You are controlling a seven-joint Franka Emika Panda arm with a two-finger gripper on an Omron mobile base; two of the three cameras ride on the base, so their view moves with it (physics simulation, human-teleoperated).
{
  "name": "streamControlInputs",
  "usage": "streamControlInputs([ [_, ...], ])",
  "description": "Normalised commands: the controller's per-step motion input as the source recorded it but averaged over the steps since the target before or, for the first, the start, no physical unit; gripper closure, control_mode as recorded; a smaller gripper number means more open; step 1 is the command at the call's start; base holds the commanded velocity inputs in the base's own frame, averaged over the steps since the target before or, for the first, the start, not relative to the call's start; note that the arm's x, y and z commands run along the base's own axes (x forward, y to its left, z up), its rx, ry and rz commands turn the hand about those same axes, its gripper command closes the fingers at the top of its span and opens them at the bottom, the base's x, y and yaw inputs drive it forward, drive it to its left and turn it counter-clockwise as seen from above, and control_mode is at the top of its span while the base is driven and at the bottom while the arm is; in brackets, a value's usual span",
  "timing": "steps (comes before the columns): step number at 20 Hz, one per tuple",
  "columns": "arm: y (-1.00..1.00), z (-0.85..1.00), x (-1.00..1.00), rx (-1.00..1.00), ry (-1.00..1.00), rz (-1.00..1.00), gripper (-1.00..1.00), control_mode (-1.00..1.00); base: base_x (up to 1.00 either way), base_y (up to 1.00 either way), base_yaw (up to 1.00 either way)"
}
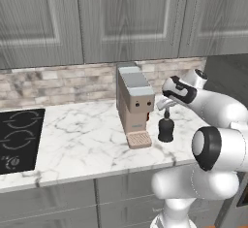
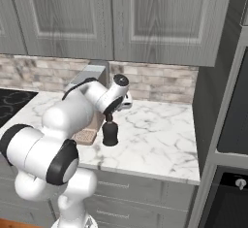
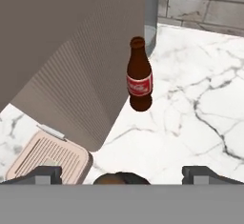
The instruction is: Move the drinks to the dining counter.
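The gripper hangs wide open just above the squat black bottle, a fingertip on either side of its neck. The bottle stands on the marble counter beside the beige coffee machine. Beyond it, next to the machine, stands the brown beer bottle, upright.

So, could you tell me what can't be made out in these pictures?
- Beer bottle: its label text is too small to read in the hand view.
- Black bottle: in the hand view, cut off at the bottom edge between the open gripper fingertips.
- Coffee machine: in the right base view, the arm hides most of it.
- Cooktop: cut off by the left edge.
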Motion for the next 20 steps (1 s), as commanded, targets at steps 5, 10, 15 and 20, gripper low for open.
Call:
streamControlInputs([
  [5, 0.00, -0.32, 0.02, 0.05, 0.00, 0.02, 1.00, -1.00, 0.00, 0.00, 0.00],
  [10, 0.00, -0.40, 0.00, 0.07, 0.00, 0.01, 1.00, -1.00, 0.00, 0.00, 0.00],
  [15, 0.04, -0.60, -0.24, 0.05, -0.08, 0.00, 1.00, -1.00, 0.00, 0.00, 0.00],
  [20, 0.09, -0.52, -0.40, 0.03, 0.09, 0.00, 1.00, -1.00, 0.00, 0.00, 0.00],
])
